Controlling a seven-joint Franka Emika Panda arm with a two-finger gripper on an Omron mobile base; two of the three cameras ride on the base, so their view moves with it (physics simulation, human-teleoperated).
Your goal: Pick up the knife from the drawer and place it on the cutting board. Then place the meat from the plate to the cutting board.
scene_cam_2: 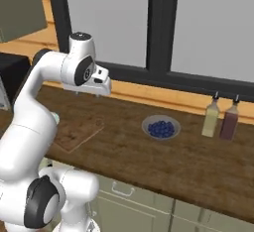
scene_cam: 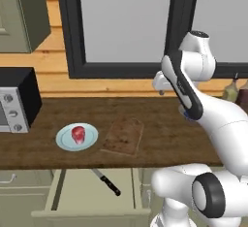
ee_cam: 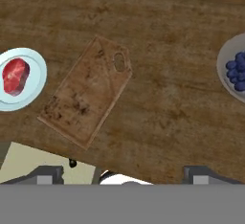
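The knife [scene_cam: 106, 181] lies slantwise in the open sage-green drawer [scene_cam: 77, 192] below the counter edge, black handle toward the front. On the counter the pale blue plate [scene_cam: 64, 139] [ee_cam: 33, 86] holds the red meat [scene_cam: 78, 133] [ee_cam: 15, 76]. Just right of it lies the bare brown cutting board [scene_cam: 123, 136] [ee_cam: 88, 91] [scene_cam_2: 74, 129]. My gripper [scene_cam: 161, 89] [ee_cam: 123, 174] hangs high over the counter, right of the board, looking straight down. Its fingers [ee_cam: 48, 175] stand wide apart, open, with nothing between them.
A small pale grey bowl of blueberries [scene_cam_2: 160, 127] [ee_cam: 237, 67] sits on the counter right of the board. Two bottles [scene_cam_2: 221, 119] stand farther right by the wall. A black-and-silver microwave [scene_cam: 14, 100] stands at the counter's left end. A dark-framed window [scene_cam: 126, 22] runs behind.
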